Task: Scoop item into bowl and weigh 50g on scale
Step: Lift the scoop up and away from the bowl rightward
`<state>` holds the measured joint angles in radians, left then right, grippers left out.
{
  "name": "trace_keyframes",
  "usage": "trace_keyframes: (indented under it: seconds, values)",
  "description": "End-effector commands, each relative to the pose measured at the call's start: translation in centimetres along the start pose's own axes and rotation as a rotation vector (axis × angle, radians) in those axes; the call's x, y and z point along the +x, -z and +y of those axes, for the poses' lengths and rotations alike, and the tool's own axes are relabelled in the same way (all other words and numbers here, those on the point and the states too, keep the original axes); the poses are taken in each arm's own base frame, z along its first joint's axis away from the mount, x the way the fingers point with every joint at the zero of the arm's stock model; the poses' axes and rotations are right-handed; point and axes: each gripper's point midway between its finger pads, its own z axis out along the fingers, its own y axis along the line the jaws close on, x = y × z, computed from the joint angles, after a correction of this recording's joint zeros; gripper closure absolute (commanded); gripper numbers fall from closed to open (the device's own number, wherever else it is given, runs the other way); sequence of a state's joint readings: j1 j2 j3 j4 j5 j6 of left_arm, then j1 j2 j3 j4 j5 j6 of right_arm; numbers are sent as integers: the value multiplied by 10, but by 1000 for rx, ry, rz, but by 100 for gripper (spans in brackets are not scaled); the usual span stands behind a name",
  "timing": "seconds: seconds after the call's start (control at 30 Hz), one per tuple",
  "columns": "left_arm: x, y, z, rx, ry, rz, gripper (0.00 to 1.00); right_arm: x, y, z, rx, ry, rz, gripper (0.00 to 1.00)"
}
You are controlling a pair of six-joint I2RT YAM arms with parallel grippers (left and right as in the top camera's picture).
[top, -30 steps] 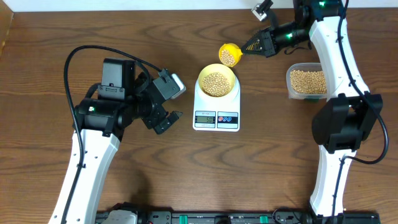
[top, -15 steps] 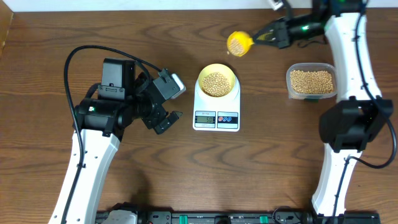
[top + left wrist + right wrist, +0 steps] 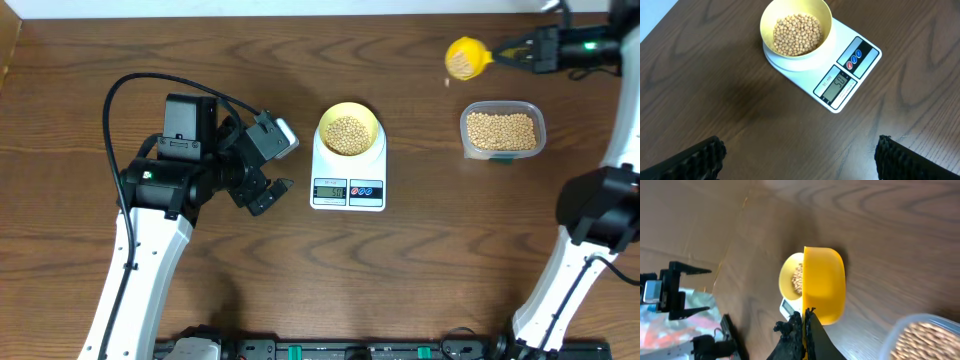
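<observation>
Right, the right gripper (image 3: 508,52) is clenched tight on the handle of a bright yellow scoop (image 3: 466,56), fingers pinched flat together in the wrist view. The scoop is held up over the far right of the table (image 3: 200,300) with tan beans (image 3: 460,63) lying in it. It sits beyond the clear tub (image 3: 502,131) and a touch to its left, not touching it. That tub is near the right edge and full of the same beans.

Over to the middle: the pale-yellow bowl (image 3: 348,113) stands squarely on the round platform of the white scale (image 3: 348,188), with a good heap of beans inside and none on the wood around it that I can see. The display (image 3: 838,83) shows dark digits that look like a fifty, though I would not swear to it. Red and blue buttons (image 3: 853,58) sit beside it.

And the left gripper (image 3: 274,163) is released, jaws spread wide and holding nothing. It hangs just to the left of the scale, clear of it, with the wrist camera looking down on bowl and display.
</observation>
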<state>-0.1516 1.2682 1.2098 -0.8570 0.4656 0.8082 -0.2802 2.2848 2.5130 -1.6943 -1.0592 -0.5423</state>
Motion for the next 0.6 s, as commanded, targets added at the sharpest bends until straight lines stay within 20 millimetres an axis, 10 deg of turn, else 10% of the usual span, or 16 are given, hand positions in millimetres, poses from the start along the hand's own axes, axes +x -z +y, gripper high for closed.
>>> trace_keyframes:
  seconds: [0.0,0.57]
  values:
    - [2,-2,-1,11,17,2,3,-3,18,-11,16,11,-43,99]
    - [2,-2,-1,11,17,2,3,27,64,-74,282,-112,24,99]
